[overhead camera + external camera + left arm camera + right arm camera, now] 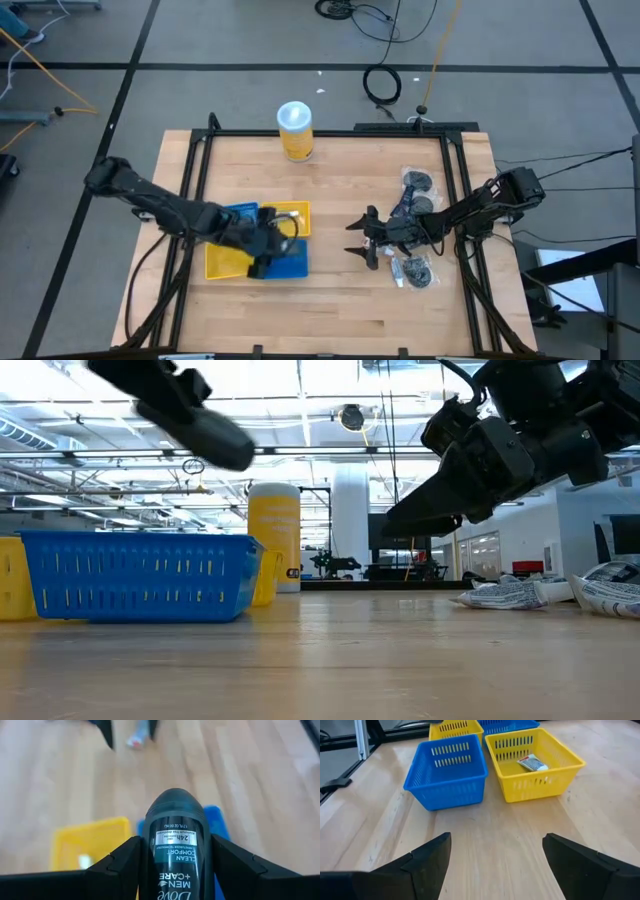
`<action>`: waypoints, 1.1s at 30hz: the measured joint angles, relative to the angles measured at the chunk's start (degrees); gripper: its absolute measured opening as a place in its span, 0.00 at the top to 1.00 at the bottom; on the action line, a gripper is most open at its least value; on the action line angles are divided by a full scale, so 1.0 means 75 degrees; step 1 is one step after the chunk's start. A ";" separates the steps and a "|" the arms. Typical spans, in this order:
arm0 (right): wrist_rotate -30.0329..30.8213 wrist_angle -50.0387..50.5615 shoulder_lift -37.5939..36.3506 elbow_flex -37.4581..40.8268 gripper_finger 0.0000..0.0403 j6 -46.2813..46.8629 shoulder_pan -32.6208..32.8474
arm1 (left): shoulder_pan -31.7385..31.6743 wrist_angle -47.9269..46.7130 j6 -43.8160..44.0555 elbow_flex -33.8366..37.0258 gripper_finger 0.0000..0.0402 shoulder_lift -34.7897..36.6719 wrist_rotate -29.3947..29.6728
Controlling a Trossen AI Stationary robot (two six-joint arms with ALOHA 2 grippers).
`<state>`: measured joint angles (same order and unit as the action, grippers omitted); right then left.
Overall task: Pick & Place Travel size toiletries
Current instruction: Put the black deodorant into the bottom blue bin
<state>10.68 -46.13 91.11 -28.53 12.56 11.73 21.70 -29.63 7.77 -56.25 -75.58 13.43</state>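
Over wooden table (330, 300), left claw (268, 243) clamps deodorant (175, 850) above trays; right claw (364, 243) hovers wide open.

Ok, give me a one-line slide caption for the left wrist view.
Left gripper shut on a dark Dove Men+Care roll-on deodorant, held above the yellow tray and blue tray on the wooden table.

Glossy plastic deodorant (174, 851), seemingly

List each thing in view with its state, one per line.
Left end effector: shut on the deodorant stick, above the trays.
Deodorant stick: held, capped.
Right end effector: open, empty.
Yellow tray: holds a small tube.
Blue tray: looks empty.
Yellow canister: upright, lidded.
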 joint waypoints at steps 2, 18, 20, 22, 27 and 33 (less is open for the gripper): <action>0.0002 -0.0062 0.0000 0.0000 0.24 0.0001 0.0000 | 0.0253 0.0037 0.0486 0.0186 0.50 -0.0056 -0.0003; -0.0002 -0.0292 0.0000 0.0000 0.25 0.0029 0.0000 | -0.0312 0.2746 0.1385 0.2112 0.47 -0.0684 -0.0881; -0.0001 -0.0310 0.0000 0.0000 0.26 0.0029 0.0000 | -0.0384 0.2714 0.1390 0.2218 0.47 -0.0734 -0.1002; 0.0000 -0.0329 0.0000 0.0000 0.26 0.0029 0.0000 | -0.0422 0.2775 0.1388 0.2203 0.47 -0.0814 -0.0997; -0.0001 -0.0333 0.0000 0.0000 0.26 0.0029 0.0000 | -0.0453 0.2907 0.1348 0.2200 0.43 -0.1183 -0.1002; 0.0000 -0.0333 0.0000 0.0000 0.26 0.0029 0.0000 | -0.0517 0.3037 0.1232 0.2200 0.37 -0.1377 -0.1152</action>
<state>10.68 -48.62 91.11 -28.53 12.78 11.73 17.82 -6.85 17.02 -39.75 -85.91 4.79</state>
